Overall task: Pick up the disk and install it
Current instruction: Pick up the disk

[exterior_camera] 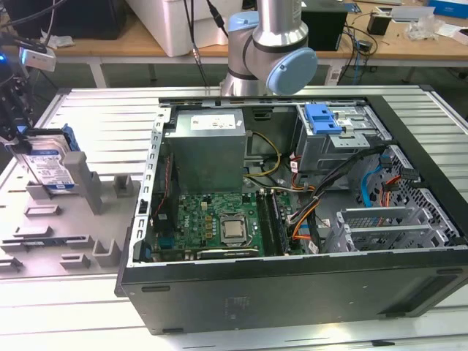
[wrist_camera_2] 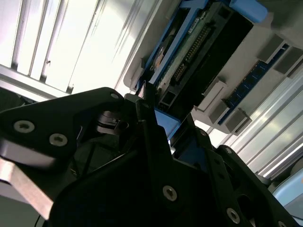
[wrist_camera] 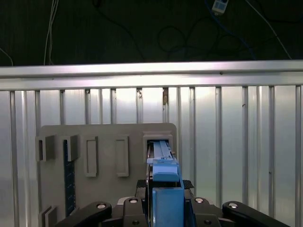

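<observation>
Grey rack (exterior_camera: 99, 191) on the worktop (exterior_camera: 102, 110) stands the disk (exterior_camera: 50, 164) on edge, probably so that both faces are free for a grip. The pincer (exterior_camera: 19, 137) sits over its top at the exterior view's left and looks closed on the disk, which is in its slot or barely out, well apart from the open case (exterior_camera: 292, 296).
</observation>
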{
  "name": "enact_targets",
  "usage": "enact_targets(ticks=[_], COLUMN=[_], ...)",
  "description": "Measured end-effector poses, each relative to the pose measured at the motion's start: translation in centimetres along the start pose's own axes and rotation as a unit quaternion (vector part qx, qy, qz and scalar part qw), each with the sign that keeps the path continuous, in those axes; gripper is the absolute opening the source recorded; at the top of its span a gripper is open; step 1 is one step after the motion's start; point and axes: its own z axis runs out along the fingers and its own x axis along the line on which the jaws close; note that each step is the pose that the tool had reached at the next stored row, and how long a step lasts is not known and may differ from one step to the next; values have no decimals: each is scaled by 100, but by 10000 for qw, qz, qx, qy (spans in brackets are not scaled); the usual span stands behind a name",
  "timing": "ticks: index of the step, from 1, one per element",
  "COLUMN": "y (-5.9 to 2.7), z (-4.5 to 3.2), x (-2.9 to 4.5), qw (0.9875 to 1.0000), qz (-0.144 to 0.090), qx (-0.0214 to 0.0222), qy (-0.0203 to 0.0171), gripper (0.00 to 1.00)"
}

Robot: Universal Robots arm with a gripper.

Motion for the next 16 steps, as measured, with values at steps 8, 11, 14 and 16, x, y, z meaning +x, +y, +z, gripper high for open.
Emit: enact_targets(ticks=[8,11,14,16], y=[0,0,0,0], z=[-36,-56,-86,-105], x=[2,3,4,5], qw=[10000,10000,10000,10000], qz=[0,0,0,0], qx=[-1,0,1,1], qy=[22,27,33,37], gripper=[36,36,36,36])
